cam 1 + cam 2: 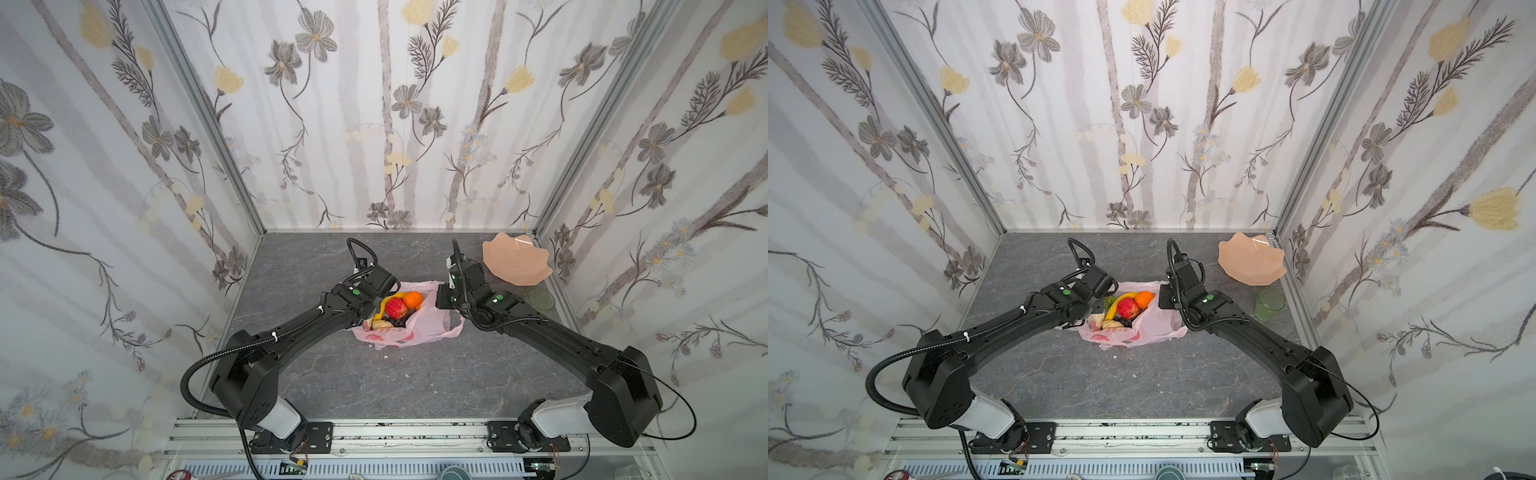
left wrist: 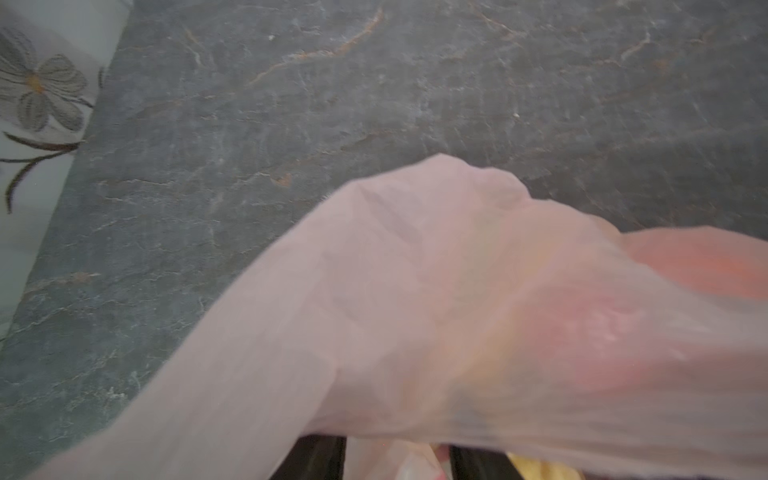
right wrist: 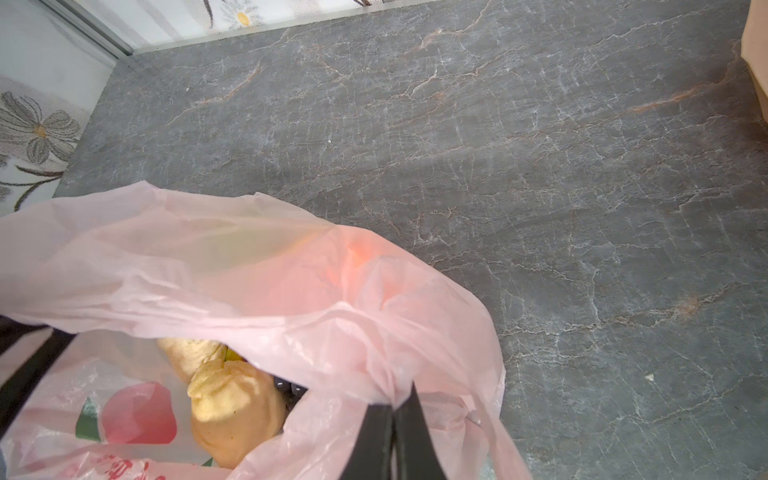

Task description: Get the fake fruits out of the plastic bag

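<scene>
The pink plastic bag (image 1: pixel 419 328) (image 1: pixel 1154 328) lies open mid-table. The fake fruits lie inside it: a yellow banana (image 1: pixel 1121 301), red apple (image 1: pixel 396 308), orange (image 1: pixel 413 300), dark grapes (image 1: pixel 1121 322), a green fruit (image 1: pixel 1109 300) and a beige one (image 1: pixel 1096 320). My right gripper (image 3: pixel 392 405) is shut on the bag's right rim, with beige fruits (image 3: pixel 232 411) to the left of it in the right wrist view. My left gripper (image 2: pixel 399 457) is at the bag's left rim. Its jaws stand apart under blurred bag film (image 2: pixel 457 311), with pink film between them.
A peach scalloped plate (image 1: pixel 515 259) (image 1: pixel 1250 259) leans at the back right corner. A green translucent cup (image 1: pixel 541 299) (image 1: pixel 1270 304) stands in front of it, by the right wall. Papered walls close in three sides. The grey table (image 1: pixel 415 382) has small white crumbs.
</scene>
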Tool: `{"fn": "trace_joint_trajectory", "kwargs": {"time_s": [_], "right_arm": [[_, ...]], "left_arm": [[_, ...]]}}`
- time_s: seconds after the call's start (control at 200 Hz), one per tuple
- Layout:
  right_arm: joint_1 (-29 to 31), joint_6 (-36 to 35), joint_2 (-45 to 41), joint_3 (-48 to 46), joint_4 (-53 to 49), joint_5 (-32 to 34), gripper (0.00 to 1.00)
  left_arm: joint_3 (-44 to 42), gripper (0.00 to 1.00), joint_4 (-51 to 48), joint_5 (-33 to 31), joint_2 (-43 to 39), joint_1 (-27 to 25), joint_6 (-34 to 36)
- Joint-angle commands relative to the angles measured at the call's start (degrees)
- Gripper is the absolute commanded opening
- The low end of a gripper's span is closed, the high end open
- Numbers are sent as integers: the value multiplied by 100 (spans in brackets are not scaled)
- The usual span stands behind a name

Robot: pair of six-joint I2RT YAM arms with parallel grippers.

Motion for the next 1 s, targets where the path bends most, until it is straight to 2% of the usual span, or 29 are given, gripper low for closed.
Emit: {"fn": "trace_joint_trajectory", "kwargs": {"time_s": [0.0, 0.24, 0.545, 0.699, 0.824, 0.904, 0.994], "right_arm": [[97, 0, -5, 8, 305, -31, 0], [210, 0, 97, 57, 294, 0, 0], [145, -8, 91, 21, 309, 49, 0], [45, -26, 123, 32, 312, -3, 0], [-11, -35, 177, 61, 303, -32, 0], [-111, -30, 198, 74, 304, -77, 0], [-249, -28, 200, 112, 315, -141, 0]], "left_arm": [[198, 49, 333, -421, 39, 110, 163], [456, 70, 469, -85, 642, 370, 326], [348, 82, 1023, 1044, 1105, 429, 711], [175, 85, 1213, 1318, 1054, 435, 810], [-26, 81, 1268, 1419, 974, 432, 887], [-150, 70, 1323, 1549, 896, 427, 898], [-317, 52, 1432, 1746, 750, 431, 884]]}}
